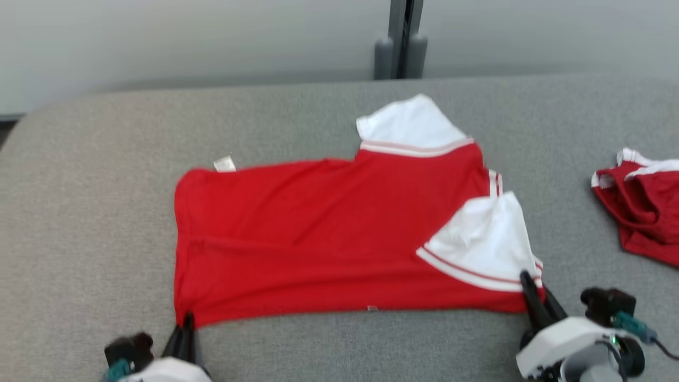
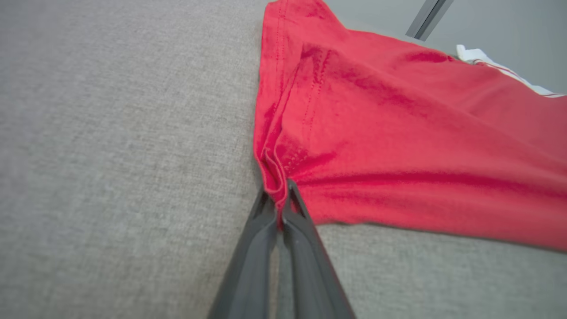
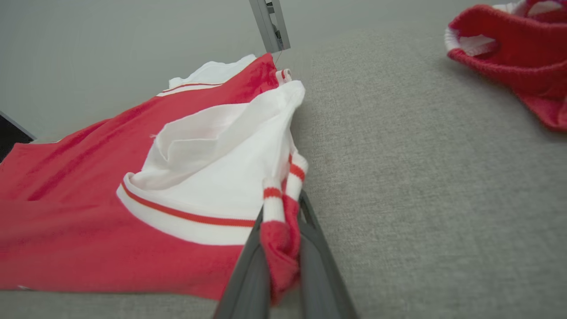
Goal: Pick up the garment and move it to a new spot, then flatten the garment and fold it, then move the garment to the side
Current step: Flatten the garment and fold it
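Note:
The garment (image 1: 329, 233) is a red shirt with white sleeves, lying spread sideways on the grey table (image 1: 79, 239), the near sleeve folded in over its right part and the far sleeve sticking out beyond its far edge. My left gripper (image 1: 186, 321) is shut on its near left hem corner; the left wrist view shows the red hem (image 2: 277, 177) pinched between the dark fingers (image 2: 305, 248). My right gripper (image 1: 530, 286) is shut on the near right corner, where the right wrist view shows the striped red-and-white collar edge (image 3: 279, 212) bunched between the fingers (image 3: 319, 266). The garment (image 3: 88, 212) spreads left of them.
A second red and white garment (image 1: 644, 207) lies crumpled at the table's right edge, also in the right wrist view as a red heap (image 3: 514, 53). A grey post (image 1: 403, 40) stands behind the table. Bare grey cloth stretches to the left and along the front edge.

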